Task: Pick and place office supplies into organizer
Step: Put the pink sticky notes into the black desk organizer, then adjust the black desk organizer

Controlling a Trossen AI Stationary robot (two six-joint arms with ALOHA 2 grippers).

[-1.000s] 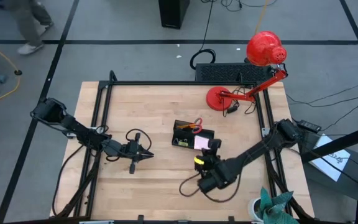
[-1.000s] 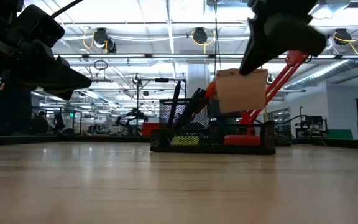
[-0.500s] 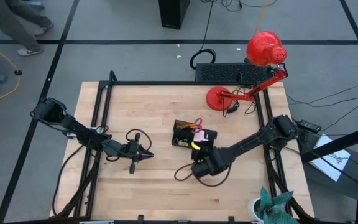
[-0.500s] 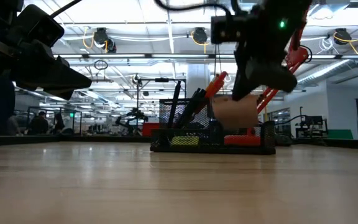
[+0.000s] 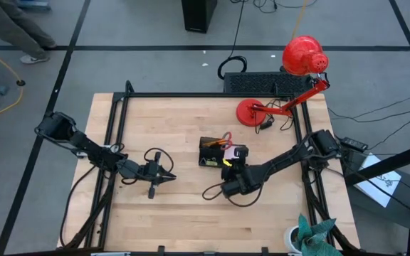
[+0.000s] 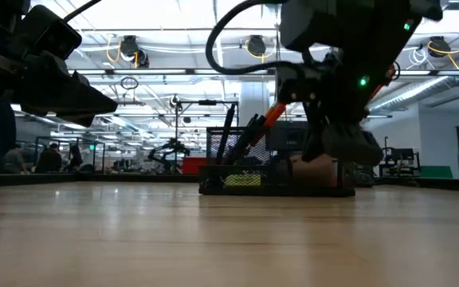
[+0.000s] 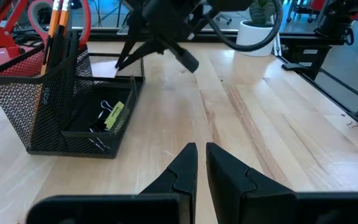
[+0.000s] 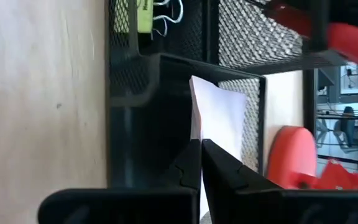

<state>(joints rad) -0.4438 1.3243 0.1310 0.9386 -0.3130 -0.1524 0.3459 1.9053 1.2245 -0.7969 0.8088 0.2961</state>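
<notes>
Sticky-note pad, centre of the right wrist frame: a pale sheet-edge standing on end, pinched between the narrow jaws of my right gripper. I hold it by its near edge so that the free end goes first into the open compartment of the organizer, whose black mesh wall crosses the frame just above the pad. In the low view the pad shows as a tan block low behind the mesh front, right of centre, so I judge it to be nearly seated, though not yet let go.

Organizer, centre of the high frame, on the wooden table. Its taller section holds orange pencils and dark pens upright at the upper left of the left wrist frame; the lower tray holds a yellow-green piece and small black clips. Red scissors handles rise at its upper edge in the high view.

My left gripper, left of centre in the high frame, waits well apart from the organizer, its jaws nearly closed on nothing.

Red desk lamp, upper right of the high frame, stands at the table's far corner and plays no part in the task.
</notes>
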